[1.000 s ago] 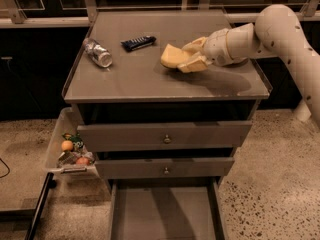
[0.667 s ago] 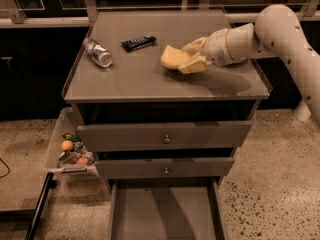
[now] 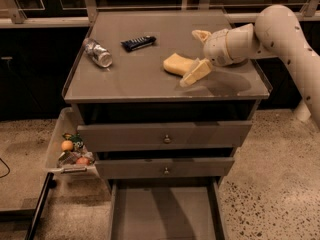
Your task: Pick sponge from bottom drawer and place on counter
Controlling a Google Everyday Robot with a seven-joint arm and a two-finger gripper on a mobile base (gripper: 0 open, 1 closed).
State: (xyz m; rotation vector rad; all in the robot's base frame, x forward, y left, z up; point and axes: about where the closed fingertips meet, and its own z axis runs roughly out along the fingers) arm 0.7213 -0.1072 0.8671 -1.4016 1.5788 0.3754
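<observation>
While the sponge lies on the counter, the placing step looks nearly done.
Gripper: fingers spread wide, holding nothing, one finger by the sponge's right end, the other raised behind.
Drawer: pulled out, floor bare.
Doing it well: lift straight up and away so the near finger doesn't drag the sponge.
Writing: none legible on the bottle or dark wrapper.
</observation>
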